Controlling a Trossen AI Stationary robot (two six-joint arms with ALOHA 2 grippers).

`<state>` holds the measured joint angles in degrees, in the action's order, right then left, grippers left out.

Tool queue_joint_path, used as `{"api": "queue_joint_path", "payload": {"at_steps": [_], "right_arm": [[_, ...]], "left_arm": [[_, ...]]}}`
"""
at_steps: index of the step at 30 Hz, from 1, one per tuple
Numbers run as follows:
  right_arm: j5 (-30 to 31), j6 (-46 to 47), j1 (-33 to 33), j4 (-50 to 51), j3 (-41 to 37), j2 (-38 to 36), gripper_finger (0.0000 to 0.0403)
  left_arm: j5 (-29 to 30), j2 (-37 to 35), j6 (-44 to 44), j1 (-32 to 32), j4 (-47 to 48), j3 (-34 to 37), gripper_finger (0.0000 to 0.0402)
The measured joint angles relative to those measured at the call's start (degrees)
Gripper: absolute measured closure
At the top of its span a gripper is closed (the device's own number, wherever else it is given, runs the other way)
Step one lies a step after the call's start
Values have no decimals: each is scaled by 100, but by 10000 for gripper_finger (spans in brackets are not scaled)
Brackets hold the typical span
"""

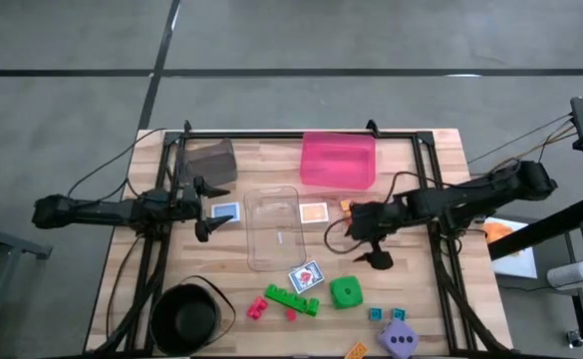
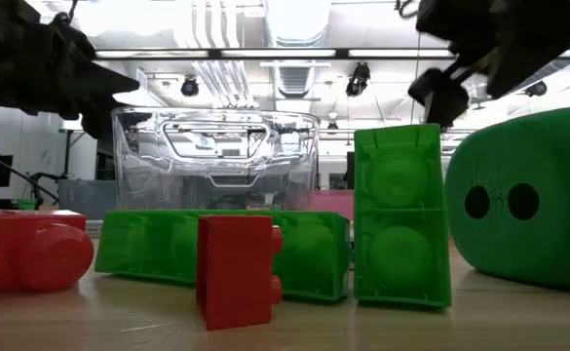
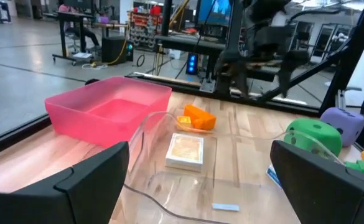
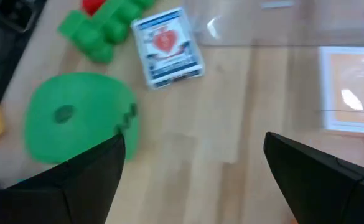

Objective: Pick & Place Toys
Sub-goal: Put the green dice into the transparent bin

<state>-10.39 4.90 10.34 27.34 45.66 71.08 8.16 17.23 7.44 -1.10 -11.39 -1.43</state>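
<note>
On the wooden counter (image 1: pixel 411 299), read left to right:
Black bowl (image 1: pixel 184 317): front left corner, near the pink bricks (image 1: pixel 257 308).
Left pincer (image 1: pixel 204 209): fingers spread wide, nothing held; hovering just left of the clear bin (image 1: pixel 272 227), beside a blue-backed card (image 1: pixel 225 211).
Grey bin (image 1: pixel 209 160): back left, tilted.
Clear bin: middle of counter; a small pale label on its floor, writing too small to read.
Pink bin (image 1: pixel 338 161): behind the clear bin, to its right.
Orange-backed card (image 1: pixel 314 212): just right of the clear bin.
Heart card (image 4: pixel 167 45): blue border, red heart, lettering unreadable; lies between the clear bin and the long green brick (image 1: pixel 291 300).
Green die (image 1: pixel 346 291): right of the heart card.
Right pincer (image 1: pixel 367 242): wide open, empty; above bare wood between orange-backed card and green die.
Purple die (image 1: pixel 399 340): front edge, teal bricks (image 1: pixel 387 314) just behind it.
Room: grey concrete floor, ceiling lights, workbenches beyond.
</note>
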Motion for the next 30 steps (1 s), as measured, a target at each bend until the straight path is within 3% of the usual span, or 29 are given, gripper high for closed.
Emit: {"api": "queue_joint_path", "payload": {"at_steps": [15,23,30], "right_arm": [[234,839,1461,706,1473,1228,25],[648,1237,1710,1264,2040,1993,25],[660,1290,1732,1856,2567,2551,25]], "left_arm": [[46,178,-6,0,-217,0,9],[47,178,-180,-2,-215,0,9],[48,178,-292,-4,-210,0,9]]}}
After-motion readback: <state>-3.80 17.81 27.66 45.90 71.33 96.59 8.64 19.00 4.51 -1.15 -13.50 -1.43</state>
